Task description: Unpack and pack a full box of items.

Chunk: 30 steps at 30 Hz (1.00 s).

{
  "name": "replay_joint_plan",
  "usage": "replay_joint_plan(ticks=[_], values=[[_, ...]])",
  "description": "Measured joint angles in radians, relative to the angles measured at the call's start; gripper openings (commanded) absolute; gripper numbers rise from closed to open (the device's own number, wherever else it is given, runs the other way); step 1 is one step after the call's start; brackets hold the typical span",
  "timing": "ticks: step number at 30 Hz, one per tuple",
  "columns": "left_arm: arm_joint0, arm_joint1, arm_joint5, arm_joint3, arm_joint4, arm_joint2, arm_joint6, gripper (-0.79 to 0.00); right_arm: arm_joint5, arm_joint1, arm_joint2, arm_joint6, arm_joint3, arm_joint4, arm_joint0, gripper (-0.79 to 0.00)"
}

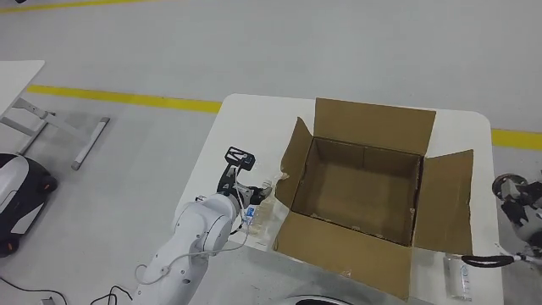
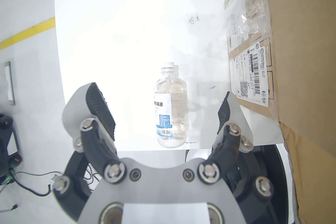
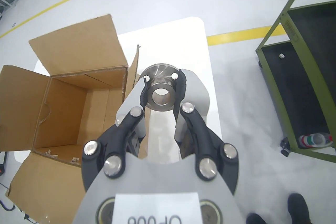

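Note:
An open cardboard box [image 1: 364, 188] stands on the white table [image 1: 254, 123], its inside looking bare [image 3: 65, 104]. A clear bottle [image 2: 170, 109] with a blue-and-white label lies near the table's front left edge, beside the box's outer wall [image 2: 252, 51]. My left gripper [image 2: 159, 93] hovers open over it, one finger on each side, apart from it. In the top view the gripper [image 1: 254, 199] is just left of the box, over the bottle [image 1: 251, 213]. My right gripper [image 3: 162, 78] is shut on a metal flange [image 3: 160, 89], held right of the box [image 1: 512, 193].
A clear plastic bag [image 2: 244, 15] clings to the box's left outer wall. A second bottle [image 1: 458, 275] lies at the table's front right corner. A green cart [image 3: 302, 78] with a bottle [image 3: 315, 139] on its shelf stands to the right.

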Motion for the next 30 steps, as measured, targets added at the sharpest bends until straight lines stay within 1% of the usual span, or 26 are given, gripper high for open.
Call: replay_joint_plan(ticks=[6, 12, 19, 24, 30], values=[[0.0, 0.0, 0.0, 0.0, 0.0, 0.0, 0.0, 0.0, -0.008, 0.009, 0.056, 0.009, 0.027, 0.004, -0.027, -0.785], [0.0, 0.0, 0.0, 0.0, 0.0, 0.0, 0.0, 0.0, -0.019, 0.018, 0.079, 0.017, 0.126, -0.018, -0.06, -0.785], [0.0, 0.0, 0.0, 0.0, 0.0, 0.0, 0.0, 0.0, -0.031, 0.025, 0.052, 0.004, 0.261, -0.067, -0.088, -0.785], [0.0, 0.0, 0.0, 0.0, 0.0, 0.0, 0.0, 0.0, -0.037, 0.031, 0.023, -0.001, 0.341, -0.126, -0.082, -0.785], [0.0, 0.0, 0.0, 0.0, 0.0, 0.0, 0.0, 0.0, -0.021, 0.035, 0.008, -0.012, 0.414, -0.151, -0.061, -0.785]])
